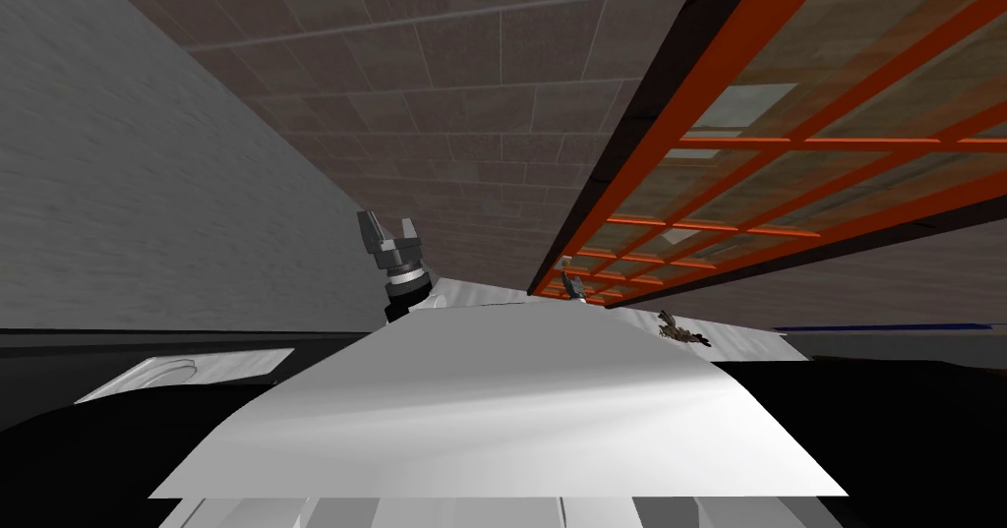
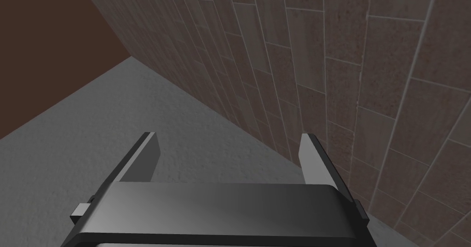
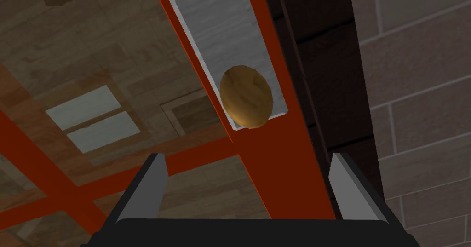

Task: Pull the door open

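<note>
One knob (image 3: 246,97) just beyond right tool (image 3: 247,160)

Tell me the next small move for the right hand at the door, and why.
Probably ease the right hand forward until its fingers straddle the brown knob, then close. The hand is open, and the knob sits on a grey plate on the red door stile, lined up between the fingers but beyond their tips, so nothing is gripped yet.
</note>
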